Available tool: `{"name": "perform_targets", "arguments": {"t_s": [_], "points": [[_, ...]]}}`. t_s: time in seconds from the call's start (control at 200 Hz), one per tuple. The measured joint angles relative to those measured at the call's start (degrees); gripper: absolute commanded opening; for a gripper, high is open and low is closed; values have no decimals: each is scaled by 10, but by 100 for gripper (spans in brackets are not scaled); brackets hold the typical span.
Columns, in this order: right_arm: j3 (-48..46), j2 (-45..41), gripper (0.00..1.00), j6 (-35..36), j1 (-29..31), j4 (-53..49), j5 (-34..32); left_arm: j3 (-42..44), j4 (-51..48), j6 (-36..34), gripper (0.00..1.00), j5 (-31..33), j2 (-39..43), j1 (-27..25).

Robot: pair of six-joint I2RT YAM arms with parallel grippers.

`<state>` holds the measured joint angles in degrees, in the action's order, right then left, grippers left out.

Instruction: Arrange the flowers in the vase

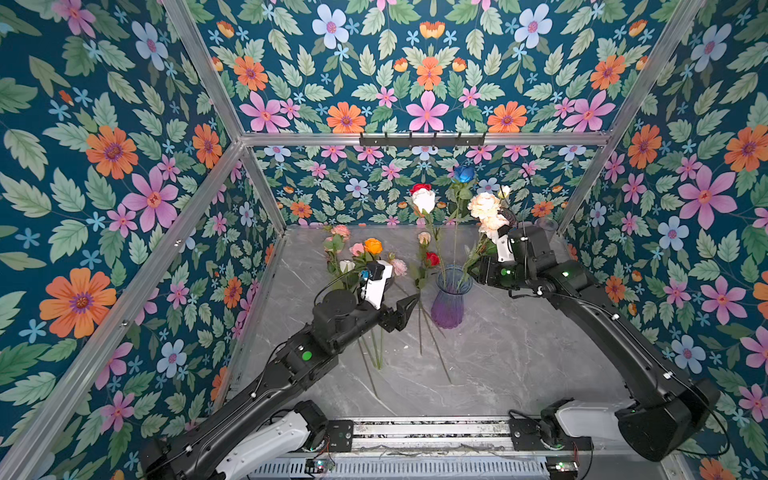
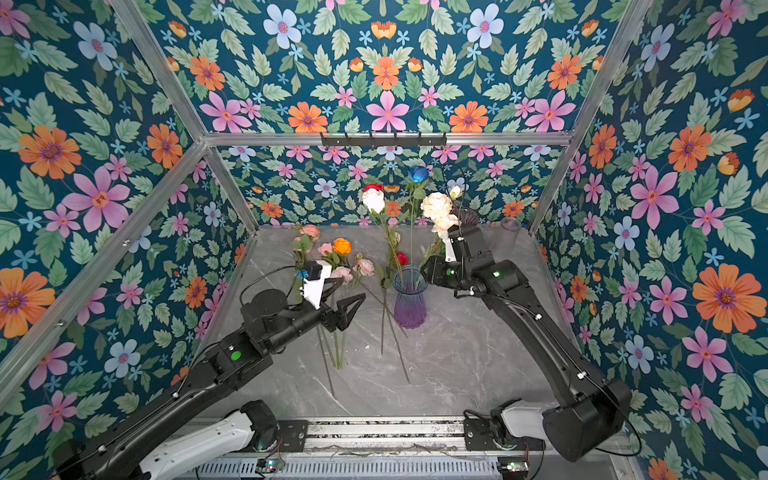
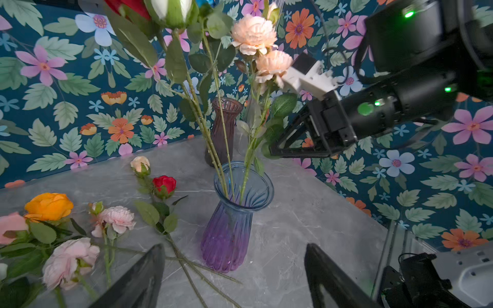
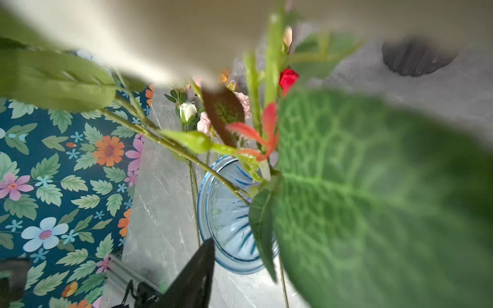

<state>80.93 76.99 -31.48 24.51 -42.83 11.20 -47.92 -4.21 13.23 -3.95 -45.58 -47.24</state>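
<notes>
The vase (image 1: pixel 451 303) is stood upright on the table (image 1: pixel 519 353). A white rose (image 1: pixel 424 199), a blue rose (image 1: pixel 463 173) and a cream peony (image 1: pixel 484 205) are stood in it, stems leaning apart. The other flowers (image 1: pixel 356 249) are laid flat to its left, an orange rose (image 1: pixel 372 246) among them. The left gripper (image 2: pixel 353 289) is held above their stems, fingers (image 3: pixel 144 277) spread wide, nothing between. The right gripper (image 3: pixel 273 151) is set by the peony's stem above the rim; its fingers are parted about halfway
</notes>
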Motion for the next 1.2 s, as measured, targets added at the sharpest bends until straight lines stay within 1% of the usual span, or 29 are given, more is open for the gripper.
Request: {"name": "perform_targets", "arguments": {"t_s": [0.085,0.135,0.2,0.23,0.29,0.355,0.415,0.455,0.5,0.565,0.75,0.805,0.82,0.89,0.955,0.99,1.085,1.2], "points": [[-4,13,46,-7,-1,-17,19,0,-35,8,83,19,45,0],[-12,18,52,-15,0,-23,37,0,-57,18,83,30,67,0],[-21,22,66,-19,4,-24,54,8,-77,21,83,39,97,0],[-24,23,68,-19,7,-24,59,14,-85,23,83,40,109,0],[-28,22,68,-19,14,-25,64,28,-101,29,83,42,131,0],[-31,22,60,-26,21,-25,65,37,-120,29,83,44,145,0],[-31,24,55,-30,27,-29,59,41,-135,31,83,44,155,0],[-33,25,45,-38,33,-32,45,42,-141,31,83,44,160,0],[-35,27,40,-45,42,-35,33,43,-146,31,83,44,165,0],[-37,32,39,-72,53,-28,14,49,-152,31,83,44,174,0],[-25,66,38,-116,67,-24,-45,62,-171,31,83,45,204,0],[-19,76,31,-121,68,-25,-61,64,-177,31,83,47,214,0],[-18,79,27,-124,68,-26,-66,64,-179,30,83,49,217,0],[-14,89,20,-140,68,-26,-87,65,-189,30,83,53,233,0],[-14,92,7,-151,68,-23,-104,68,-199,30,83,57,251,0],[-14,92,0,-156,67,-23,-100,70,-205,30,83,61,263,0],[6,97,0,-158,61,-43,-99,75,-218,31,83,73,292,0],[67,125,0,-137,22,-98,-110,73,-233,31,82,79,311,0]]}}
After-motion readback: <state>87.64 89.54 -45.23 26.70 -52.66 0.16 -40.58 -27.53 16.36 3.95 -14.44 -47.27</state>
